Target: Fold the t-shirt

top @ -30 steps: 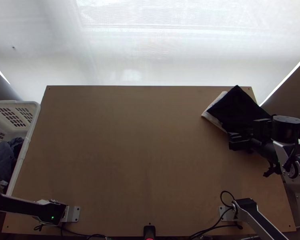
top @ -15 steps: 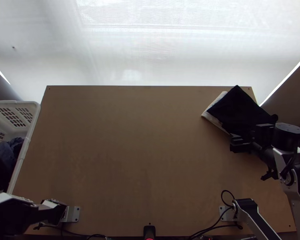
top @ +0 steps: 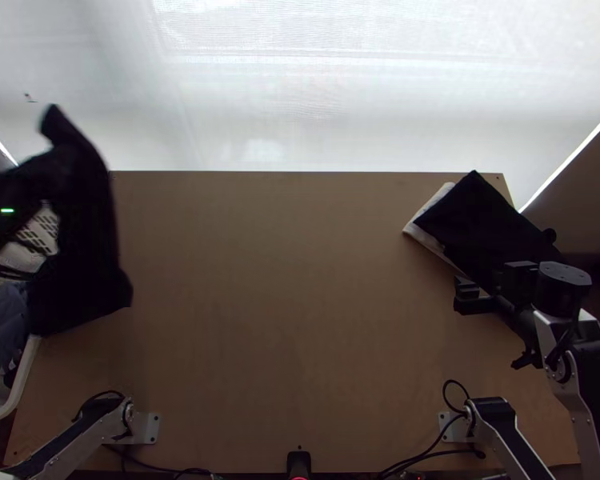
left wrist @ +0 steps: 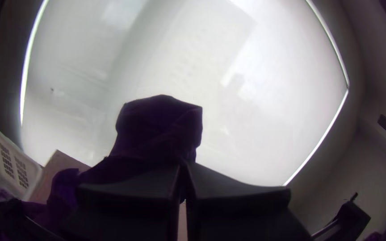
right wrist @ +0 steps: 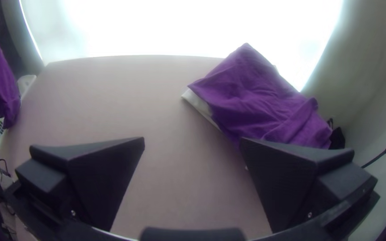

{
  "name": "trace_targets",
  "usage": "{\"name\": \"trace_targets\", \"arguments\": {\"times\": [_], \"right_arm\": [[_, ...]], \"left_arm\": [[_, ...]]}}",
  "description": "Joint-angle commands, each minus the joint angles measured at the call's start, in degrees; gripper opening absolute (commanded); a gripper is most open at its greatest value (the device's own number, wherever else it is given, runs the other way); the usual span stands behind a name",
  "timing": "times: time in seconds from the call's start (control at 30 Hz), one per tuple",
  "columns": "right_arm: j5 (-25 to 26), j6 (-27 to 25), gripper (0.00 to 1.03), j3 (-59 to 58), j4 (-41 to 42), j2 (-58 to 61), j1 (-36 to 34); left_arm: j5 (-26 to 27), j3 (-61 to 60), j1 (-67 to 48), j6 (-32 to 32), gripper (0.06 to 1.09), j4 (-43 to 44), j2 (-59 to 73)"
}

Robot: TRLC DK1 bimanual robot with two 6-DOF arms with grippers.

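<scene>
T-shirt and claws at the opening of the fold. The purple t-shirt (top: 84,264) is hanging from the left claw (left wrist: 184,172), above the left edge of the worktop (top: 284,304), its upper part standing by the far-left corner. Its long axis is running roughly along that left edge, from far to near, and its lower part is overlapping the rim of the white basket (top: 26,364), in which other cloths (top: 8,316) are lying bunched. The relation governing the coming move is probably this: the worktop's middle is lying to the right of the held garment, so the left claw, much the nearer of the two, would need to carry it rightward and inward before spreading it.

The left claw is closing tightly on the cloth, its two fingers almost meeting; which part of the garment they are pinching cannot be told. The right claw (right wrist: 192,139) is standing wide open near the right edge, well apart from the t-shirt and holding nothing. Just beyond it, towards the far-right corner, a purple cloth (right wrist: 260,98) is lying flat over a white cloth (right wrist: 198,105). Folding is apparently not yet begun; a low-hanging hem could be catching on the basket.
</scene>
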Motion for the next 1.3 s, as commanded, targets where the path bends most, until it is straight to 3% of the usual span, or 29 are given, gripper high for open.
{"name": "trace_targets", "arguments": {"times": [0.0, 0.27, 0.6, 0.63, 0.67, 0.73, 0.77, 1.0, 1.07, 1.17, 1.27], "right_arm": [[-0.3, 0.4, 0.99, -2.3, 1.9, -1.0, 0.4], [-0.5, 0.3, 0.99, -2.0, 3.0, -0.5, 1.5], [-0.4, 0.1, 0.99, -2.5, 4.5, 0.3, -0.6], [-0.4, 0.1, 0.99, -2.6, 4.4, -0.1, -0.6], [-0.3, 0.1, 0.99, -2.5, 4.2, -0.3, -0.8], [-0.3, 0.1, 0.99, -1.7, 3.7, -0.4, -1.2], [-0.3, 0.1, 0.99, -0.9, 3.3, -0.4, -1.2], [-0.7, 0.6, 0.99, 2.1, 2.5, 0.6, 3.0], [-3.1, 1.3, 0.99, 2.5, 3.2, 4.0, 5.9], [-7.7, 1.6, 0.99, 6.3, 1.9, 14.4, 15.3], [-8.2, -7.5, 0.99, 12.4, -2.6, 25.5, 29.9]], "left_arm": [[-17.1, -18.0, -34.0, 1.2, 0.09, 12.3, 3.9], [-22.3, -20.7, -53.5, 7.6, 0.09, 24.8, 21.3], [-23.4, 1.1, -66.4, 7.0, 0.1, 28.9, 45.3], [-23.4, 2.7, -67.0, 6.1, 0.16, 29.0, 46.6], [-23.8, 3.5, -67.4, 5.3, 0.37, 30.4, 47.2], [-23.8, 3.6, -67.4, 5.1, 0.98, 33.5, 46.9], [-23.8, 4.0, -67.0, 5.1, 1.05, 33.5, 46.2], [-22.1, -1.1, -53.6, 1.0, 1.05, 28.1, 29.7], [-21.3, -5.8, -47.5, 2.6, 1.05, 28.0, 25.7], [-21.2, -14.3, -38.7, 6.2, 1.05, 27.9, 21.1], [-20.8, -20.6, -31.9, 7.0, 1.05, 27.3, 17.0]]}}
